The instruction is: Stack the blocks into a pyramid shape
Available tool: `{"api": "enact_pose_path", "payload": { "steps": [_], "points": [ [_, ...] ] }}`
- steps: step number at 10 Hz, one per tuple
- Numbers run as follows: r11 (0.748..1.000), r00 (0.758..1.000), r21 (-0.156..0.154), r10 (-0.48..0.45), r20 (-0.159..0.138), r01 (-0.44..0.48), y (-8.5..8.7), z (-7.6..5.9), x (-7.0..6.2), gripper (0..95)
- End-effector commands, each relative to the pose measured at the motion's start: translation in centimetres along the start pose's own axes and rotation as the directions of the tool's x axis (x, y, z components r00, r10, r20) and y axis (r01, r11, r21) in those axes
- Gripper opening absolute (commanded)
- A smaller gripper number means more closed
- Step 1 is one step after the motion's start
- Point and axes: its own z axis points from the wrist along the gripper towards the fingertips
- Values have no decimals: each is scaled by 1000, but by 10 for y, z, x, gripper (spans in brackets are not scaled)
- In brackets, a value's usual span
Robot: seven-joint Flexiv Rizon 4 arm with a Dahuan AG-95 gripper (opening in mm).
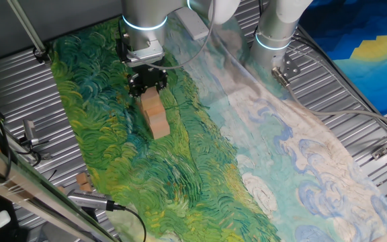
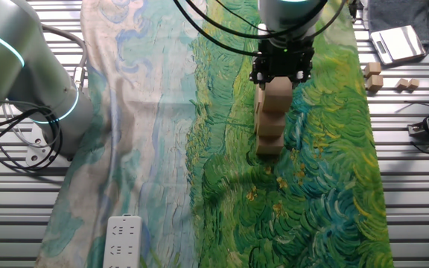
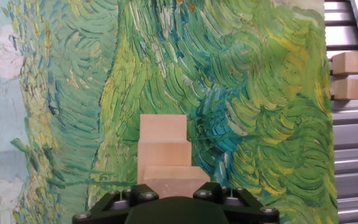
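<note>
The blocks stand as a stepped pile of light wooden cubes on the green part of the painted cloth. From this end the pile looks three levels high. My gripper is straight above it, its fingers down around the top block and apparently shut on it. In one fixed view the pile sits under the gripper. The hand view shows three steps: far block, middle block, and the nearest block between the jaws. The fingertips themselves are hidden.
Small tan wooden pieces lie off the cloth on the slatted metal table, and two of these wooden pieces show in the hand view. A grey device sits beyond them. A second arm and a power strip are at the left.
</note>
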Motion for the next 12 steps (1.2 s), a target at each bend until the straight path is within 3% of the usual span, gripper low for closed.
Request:
{"api": "enact_pose_path", "payload": {
  "steps": [1,10,11,12],
  "points": [
    [1000,1000,-1,3,0,-3,1,-1,0,0],
    [999,999,0,41,4,-41,3,1,0,0],
    [1000,999,0,19,28,-19,3,1,0,190],
    [1000,999,0,0,50,0,3,1,0,760]
  ]
}}
